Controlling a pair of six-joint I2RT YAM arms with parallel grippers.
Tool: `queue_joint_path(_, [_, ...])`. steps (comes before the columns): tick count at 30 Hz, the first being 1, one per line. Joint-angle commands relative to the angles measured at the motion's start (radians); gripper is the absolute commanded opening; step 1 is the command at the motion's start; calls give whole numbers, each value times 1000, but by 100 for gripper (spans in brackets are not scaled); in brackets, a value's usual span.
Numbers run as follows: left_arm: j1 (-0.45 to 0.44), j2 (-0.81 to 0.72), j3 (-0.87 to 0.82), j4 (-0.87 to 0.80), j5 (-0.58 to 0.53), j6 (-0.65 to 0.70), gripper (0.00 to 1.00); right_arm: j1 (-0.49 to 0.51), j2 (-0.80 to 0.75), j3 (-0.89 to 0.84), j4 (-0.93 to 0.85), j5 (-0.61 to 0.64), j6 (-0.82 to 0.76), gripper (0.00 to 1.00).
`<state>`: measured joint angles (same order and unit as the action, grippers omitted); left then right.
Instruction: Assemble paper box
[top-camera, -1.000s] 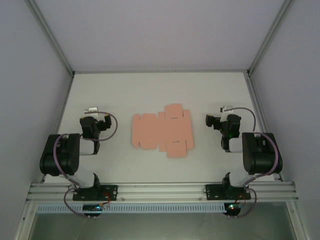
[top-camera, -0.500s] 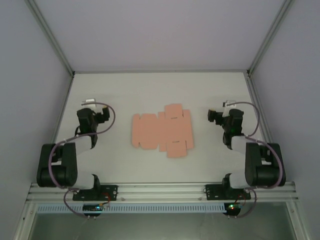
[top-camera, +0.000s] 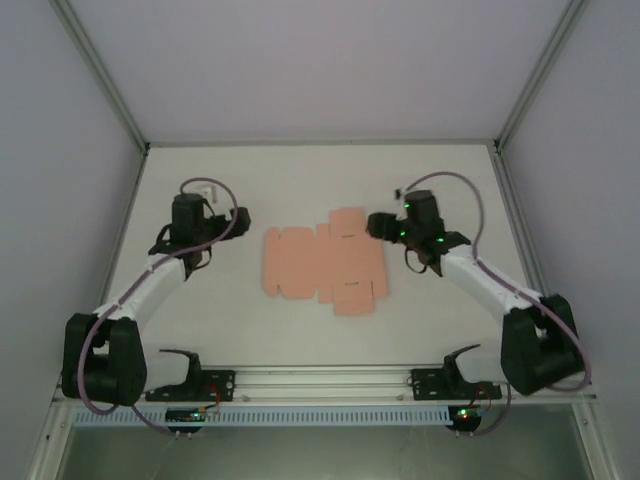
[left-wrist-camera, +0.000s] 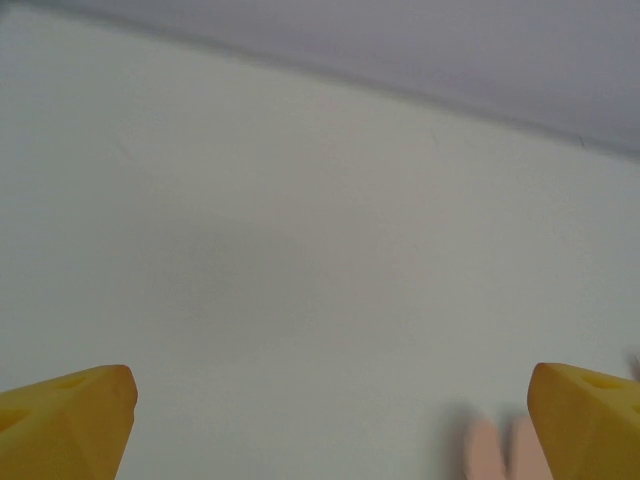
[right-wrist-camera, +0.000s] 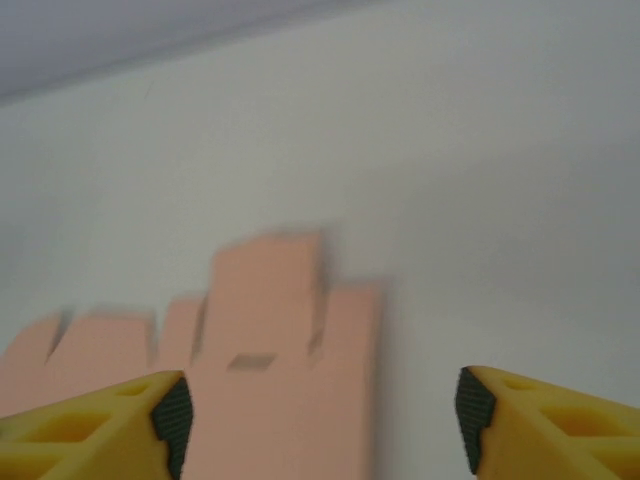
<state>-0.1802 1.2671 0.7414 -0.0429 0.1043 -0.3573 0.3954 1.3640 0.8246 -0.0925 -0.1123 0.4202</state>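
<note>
The left gripper (left-wrist-camera: 330, 425) is held wide, nothing between its yellow fingers (left-wrist-camera: 65, 420). The right gripper (right-wrist-camera: 320, 420) is likewise spread wide and empty, its tips well above the paper box's right edge. The box is seen as a flat, unfolded salmon-pink sheet with flaps and tabs at its 12 and 6 o'clock edges. It lies mid-table (top-camera: 300, 180), at 3 o'clock from the left gripper. Bare surface is left all round the sheet, widest toward 9 and 3 o'clock.

I read the flat salmon-pink die-cut card sheet (top-camera: 325, 262) as thin, matt paper. The white table top (top-camera: 300, 185) looks smooth and matt.
</note>
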Motion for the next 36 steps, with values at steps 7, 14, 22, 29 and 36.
queue_joint_path(7, [-41,93,-112,67,397,-147,99,42,316,2,-3,-106,93,53])
queue_joint_path(14, [-42,186,-177,326,567,-244,84,39,367,-62,71,-121,102,52])
queue_joint_path(22, [-47,356,-173,672,747,-421,13,21,391,-108,163,-146,116,52])
queue_joint_path(29, [-38,289,-172,766,810,-479,0,-65,209,-102,86,-204,23,63])
queue_joint_path(36, [-24,157,-172,845,841,-607,0,-197,-97,-133,-9,-341,-14,76])
